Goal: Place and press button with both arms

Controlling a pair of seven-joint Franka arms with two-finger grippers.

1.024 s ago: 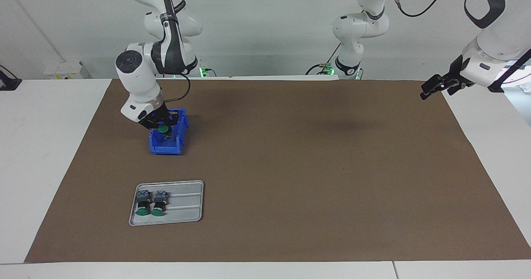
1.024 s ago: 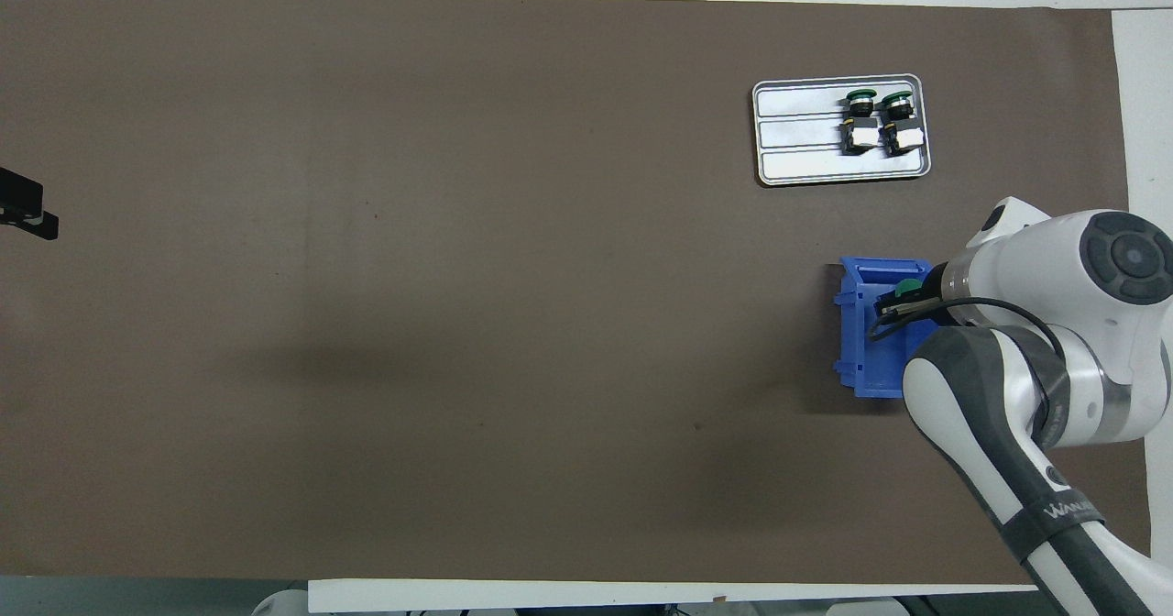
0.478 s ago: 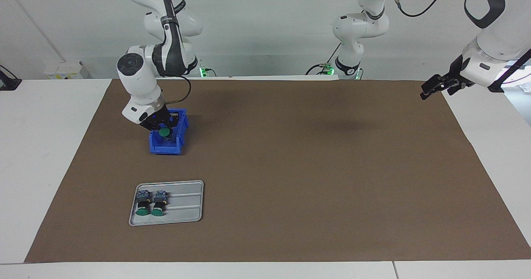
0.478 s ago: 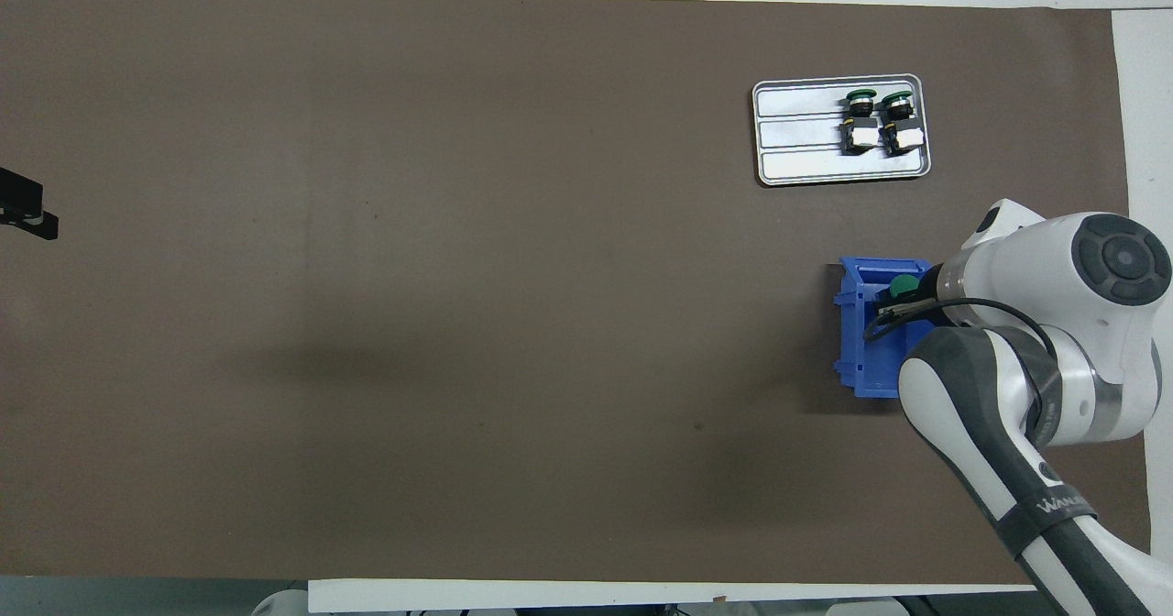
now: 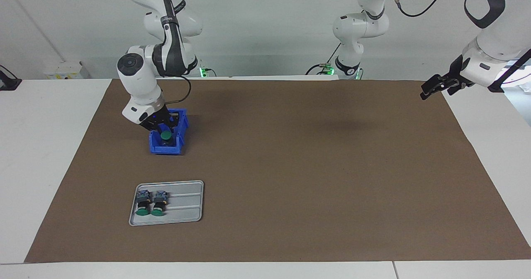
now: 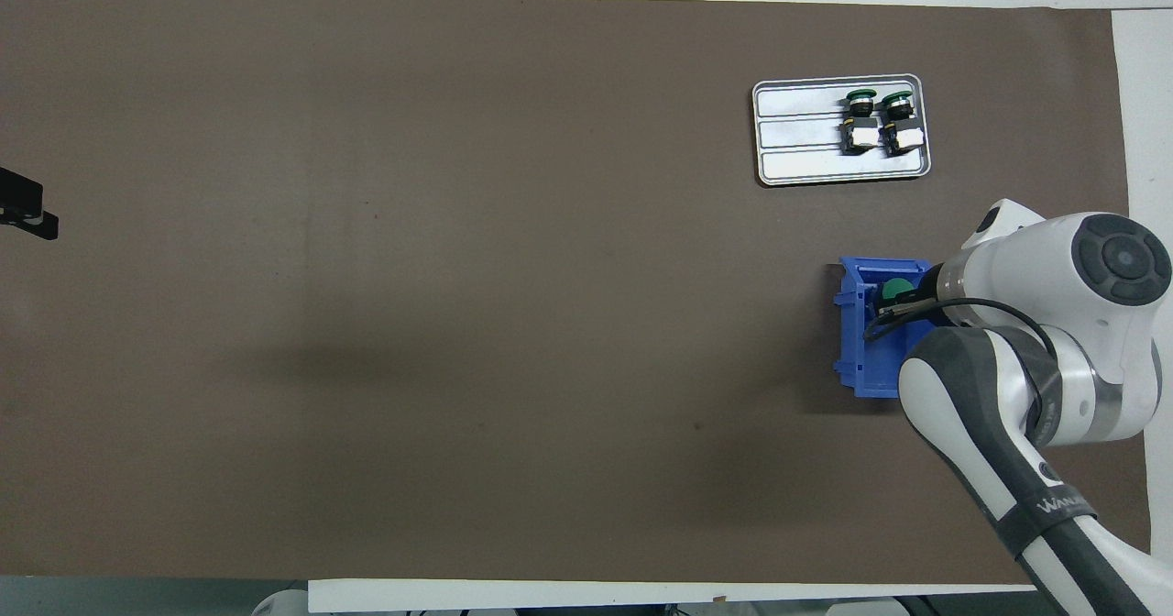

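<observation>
The right gripper (image 5: 164, 128) is lowered into the top of a blue bin (image 5: 168, 147), and its fingers (image 5: 159, 126) sit on either side of the button (image 5: 166, 135), whose round green cap shows just below them inside the bin; whether the fingers actually clamp the button or merely straddle it cannot be told. In the overhead view the same green cap (image 6: 899, 288) shows within the bin (image 6: 860, 336), right at the tip of the right gripper (image 6: 891, 301). The bin stands on the brown mat (image 5: 315, 167) toward the right arm's end of the table. Farther from the robots than the bin, at that same end, lies a grey metal tray (image 5: 182, 206) holding two more buttons (image 5: 150, 203) side by side, lying flat with their green caps pointing away from the robots. The left gripper (image 5: 431, 88) waits in the air over the mat's edge at the left arm's end of the table.
</observation>
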